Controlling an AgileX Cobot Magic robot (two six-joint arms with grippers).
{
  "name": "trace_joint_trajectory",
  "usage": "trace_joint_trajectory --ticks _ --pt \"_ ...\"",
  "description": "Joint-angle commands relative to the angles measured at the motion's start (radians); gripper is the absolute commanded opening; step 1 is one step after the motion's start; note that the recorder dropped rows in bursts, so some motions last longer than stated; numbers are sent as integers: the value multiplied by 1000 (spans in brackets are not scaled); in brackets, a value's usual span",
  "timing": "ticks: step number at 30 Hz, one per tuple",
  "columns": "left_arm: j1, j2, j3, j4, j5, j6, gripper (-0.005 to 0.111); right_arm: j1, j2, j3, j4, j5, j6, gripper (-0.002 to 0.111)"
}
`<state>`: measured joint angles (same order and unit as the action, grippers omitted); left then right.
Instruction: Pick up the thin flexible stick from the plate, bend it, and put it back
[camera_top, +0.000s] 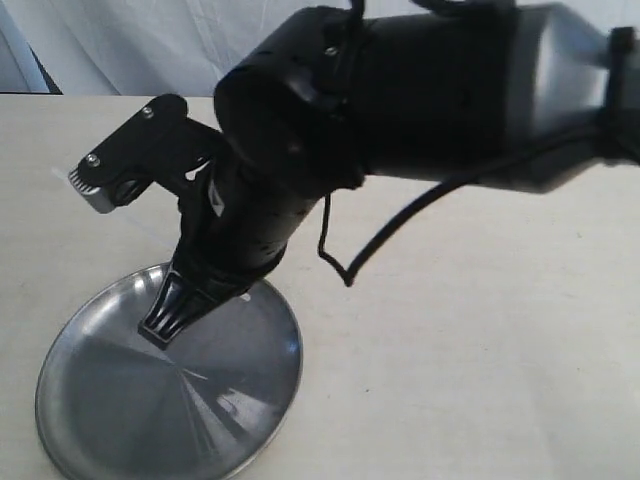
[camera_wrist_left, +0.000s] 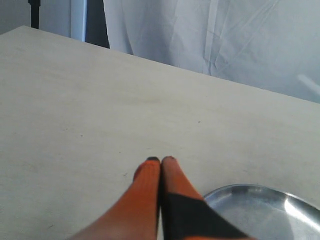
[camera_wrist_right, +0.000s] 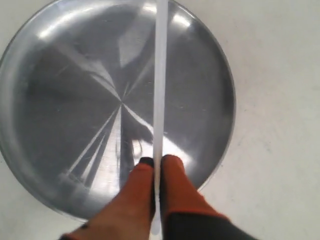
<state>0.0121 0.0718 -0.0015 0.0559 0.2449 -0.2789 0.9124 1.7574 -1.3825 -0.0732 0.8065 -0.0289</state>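
**Exterior view.** Stainless steel plate (camera_top: 70, 400) on the pale desk (camera_top: 480, 350). The right pincer (camera_top: 165, 318) is poised over the plate's far side. The stick cannot be made out here.

**Left wrist view.** Left pincer (camera_wrist_left: 161, 161): orange fingers pressed together with nothing between them, above bare desk just beside the plate's rim.

**Right wrist view.** The right pincer is pinching the thin flexible stick (camera_wrist_right: 160, 75) near one end. The strip runs straight across above the plate.

**Step, as judged.** The stick is in grasp and the bend is not yet made. The next move calls for the left pincer to spread and take the free end.

Readable text: none in any view.
Black arm (camera_top: 262, 215): small pale mark (camera_top: 213, 200) on its side, just above the plate (camera_top: 95, 410), perhaps lettering, too blurred to read.
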Motion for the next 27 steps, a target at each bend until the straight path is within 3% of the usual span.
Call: trace_joint_trajectory --ticks 1,4,10,14,21,27 --pt "-4 -6 2 198 -14 29 0 -4 -96 80 5 -23 0 -1" --pt "-4 -6 2 305 -14 29 0 -4 -152 152 15 -52 0 -1" --pt "-4 -6 2 341 -14 29 0 -4 -231 263 63 -121 0 -1" --pt "-4 -6 2 388 -16 29 0 -4 -248 278 90 -132 -6 -1" --pt "-4 -6 2 687 -123 29 0 -4 -261 280 102 -137 -6 -1" --pt "-4 -6 2 721 -126 29 0 -4 -261 280 105 -143 -6 -1"
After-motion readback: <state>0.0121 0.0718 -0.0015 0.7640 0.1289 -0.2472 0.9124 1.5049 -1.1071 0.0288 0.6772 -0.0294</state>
